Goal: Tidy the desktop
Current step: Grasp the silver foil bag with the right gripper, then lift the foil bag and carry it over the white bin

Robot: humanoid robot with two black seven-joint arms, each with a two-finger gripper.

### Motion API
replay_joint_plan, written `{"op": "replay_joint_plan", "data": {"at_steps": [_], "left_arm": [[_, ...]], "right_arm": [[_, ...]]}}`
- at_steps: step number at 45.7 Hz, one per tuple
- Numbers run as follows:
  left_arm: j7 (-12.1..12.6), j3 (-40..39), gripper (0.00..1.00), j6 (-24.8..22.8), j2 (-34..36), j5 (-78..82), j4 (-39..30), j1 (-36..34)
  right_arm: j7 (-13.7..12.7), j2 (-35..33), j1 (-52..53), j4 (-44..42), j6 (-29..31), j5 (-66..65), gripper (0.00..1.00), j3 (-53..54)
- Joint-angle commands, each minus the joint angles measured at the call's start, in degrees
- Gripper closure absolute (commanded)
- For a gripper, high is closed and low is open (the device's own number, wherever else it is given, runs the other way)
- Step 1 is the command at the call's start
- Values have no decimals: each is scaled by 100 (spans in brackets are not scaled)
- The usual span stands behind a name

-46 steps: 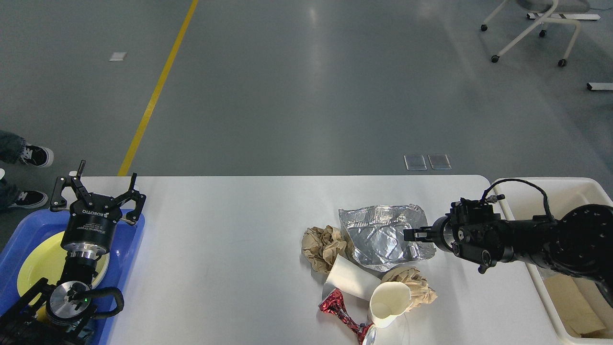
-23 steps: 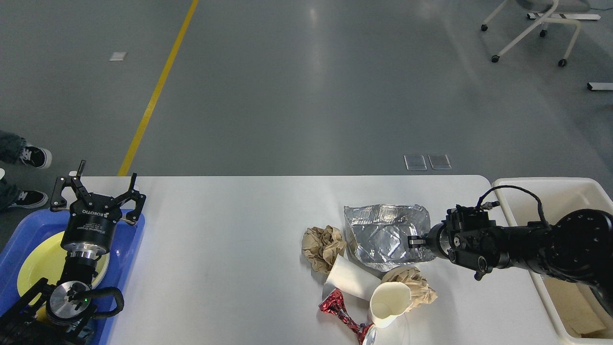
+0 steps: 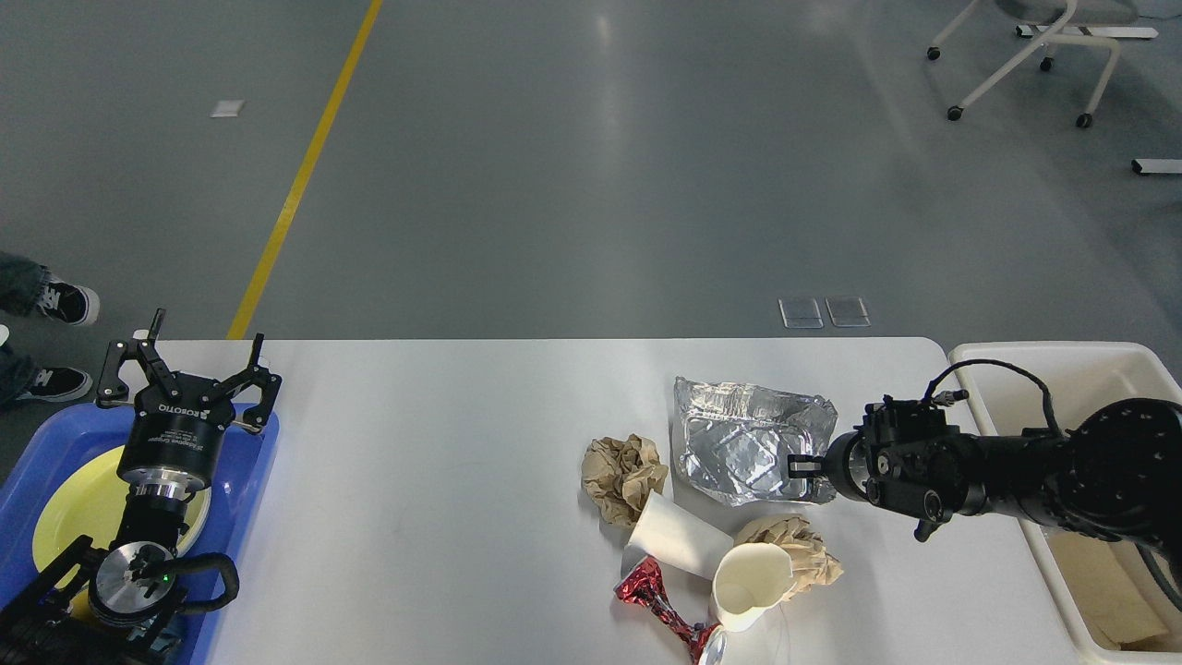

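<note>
- Landmark: the crumpled foil sheet (image 3: 750,441), lying on the desktop (image 3: 443,480) in the right half, near the far edge.
- Right gripper (image 3: 802,465) sits at the foil's right lower edge, fingers pinched together on the foil's rim. Judged a grasp on the foil; the sheet looks partly lifted and creased toward the gripper, which fits a hold by the edge rather than from above.
- Cream bin (image 3: 979,369) stands to the right of the foil, beyond the desktop's right end and behind the right arm. Likely destination for the foil: edge grip suits a drag or lift sideways to it.
- Left of the foil and touching or just beside it: brown paper wad (image 3: 623,469).
- Nearer than the foil: white paper cup (image 3: 750,584) on its side, a white paper piece (image 3: 672,536), second brown wad (image 3: 802,547), red wrapper (image 3: 654,598). All untouched litter, clustered together.
- Left gripper (image 3: 189,368), far left of the foil, fingers spread wide, holding nothing, poised above the blue tray (image 3: 55,434) with its yellow plate (image 3: 78,508). Looks parked.
- Task well short of done: most litter remains on the desktop.
</note>
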Motion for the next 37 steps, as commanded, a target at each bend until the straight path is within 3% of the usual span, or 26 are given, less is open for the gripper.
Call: {"op": "replay_joint_plan", "data": {"at_steps": [1, 20, 30, 37], "left_arm": [[0, 0, 4, 0, 0, 0, 0, 0], [0, 0, 4, 0, 0, 0, -8, 0], [0, 0, 4, 0, 0, 0, -8, 0], [0, 0, 4, 0, 0, 0, 0, 0]], "right_arm": [[-17, -268, 446, 362, 165, 160, 100, -45], [-17, -1587, 3170, 2102, 2977, 1170, 100, -212], [-17, -1597, 5121, 3674, 3057, 2418, 100, -1679], [-26, -1552, 6282, 4818, 2952, 2700, 100, -2146]]}}
